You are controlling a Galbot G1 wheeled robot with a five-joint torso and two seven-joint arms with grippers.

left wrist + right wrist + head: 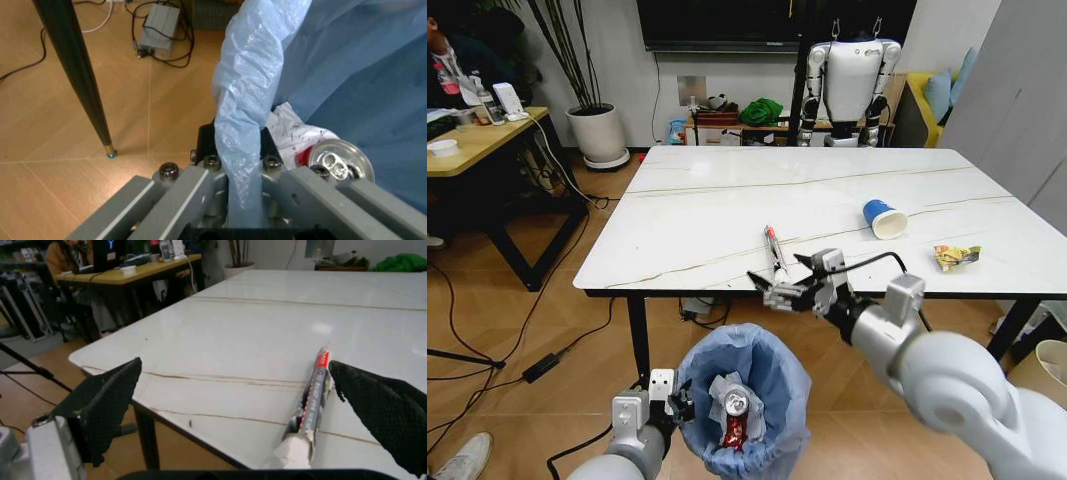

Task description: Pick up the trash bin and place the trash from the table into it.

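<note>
while our left gripper (674, 398) grips the rim of the small round trash bin lined with a crinkled light-blue plastic bag (745, 412), its fingers (175, 196) closed on a fold of that bag, we hold the bin low in front of the near edge of the large white marble-look table with thin dark veins and slim black legs (727, 200). inside the bin lie a crushed red-silver can (735, 403) and crumpled white paper (288, 126). our right gripper (777, 283) hovers at the near table edge with its black-padded fingers (107, 400) spread wide, empty, either side of the near end of the long black-white-red wrapper (774, 250) lying flat on the tabletop. farther right on the table, a blue paper cup with white inside (884, 218) lies on its side, and a yellow snack wrapper (955, 257) rests near the right edge.
</note>
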